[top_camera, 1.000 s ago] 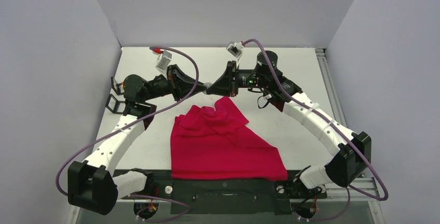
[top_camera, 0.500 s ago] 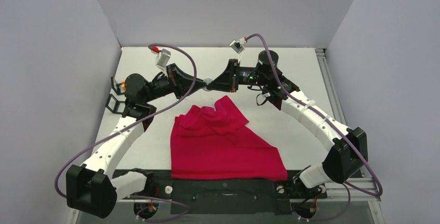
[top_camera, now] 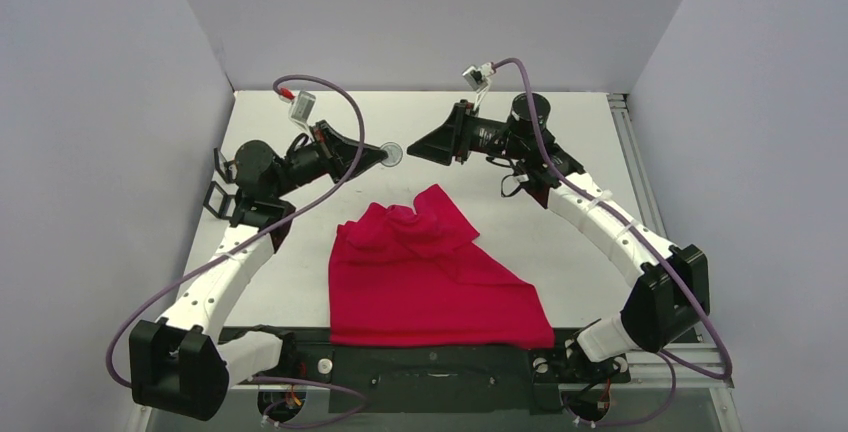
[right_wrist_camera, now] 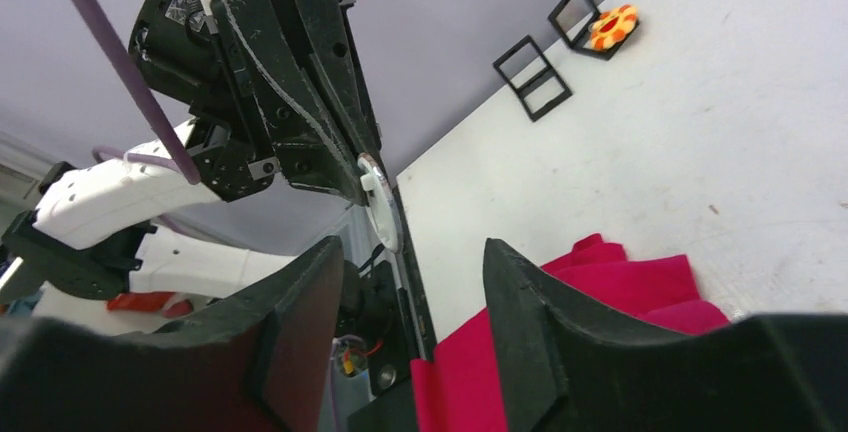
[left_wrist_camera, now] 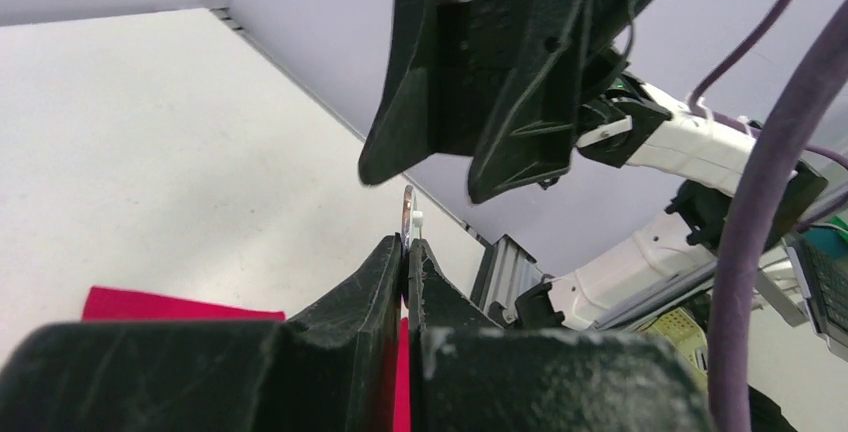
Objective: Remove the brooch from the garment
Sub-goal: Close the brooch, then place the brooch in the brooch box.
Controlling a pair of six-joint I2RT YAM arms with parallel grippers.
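The red garment (top_camera: 430,272) lies rumpled on the white table, its lower edge at the near rim, and also shows in the right wrist view (right_wrist_camera: 600,282). The brooch (top_camera: 392,154), a small round pale disc, is off the cloth and held up above the table's far half. My left gripper (top_camera: 383,156) is shut on the brooch's edge (left_wrist_camera: 408,214), jaws pressed together. My right gripper (top_camera: 415,145) stands open just right of the disc, apart from it. From the right wrist, the brooch (right_wrist_camera: 378,202) sits at the left gripper's tips beyond my open fingers (right_wrist_camera: 515,282).
Two small black square frames (right_wrist_camera: 530,77) and an orange flower-shaped piece (right_wrist_camera: 612,25) sit near the table's left edge, by the left arm's wrist. Grey walls close in the table on three sides. Purple cables loop over both arms.
The right gripper has opened, let go of the brooch and drawn back to the right. The left gripper has stayed shut on the brooch and shifted slightly left and away.
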